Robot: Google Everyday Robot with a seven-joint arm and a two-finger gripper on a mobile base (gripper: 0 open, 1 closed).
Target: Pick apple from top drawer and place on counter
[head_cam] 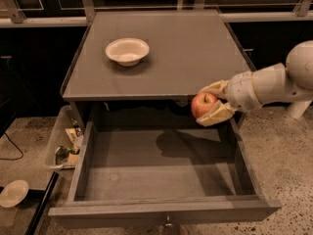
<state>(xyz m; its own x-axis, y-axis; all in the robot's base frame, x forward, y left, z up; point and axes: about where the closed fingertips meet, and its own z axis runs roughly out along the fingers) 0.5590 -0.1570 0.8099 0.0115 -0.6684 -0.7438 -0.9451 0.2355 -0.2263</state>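
My gripper [211, 105] reaches in from the right and is shut on the red apple [202, 105], one pale finger above it and one below. It holds the apple in the air over the back right of the open top drawer [146, 165], just in front of the counter's front edge. The drawer's grey floor is bare, with the arm's shadow on it. The counter [186, 53] is the flat grey cabinet top behind the apple.
A white bowl [127, 50] sits on the counter's left half. A clear plastic bin of clutter [66, 143] stands on the floor left of the drawer. A small pale dish [13, 193] lies at the lower left. Speckled stone floor is to the right.
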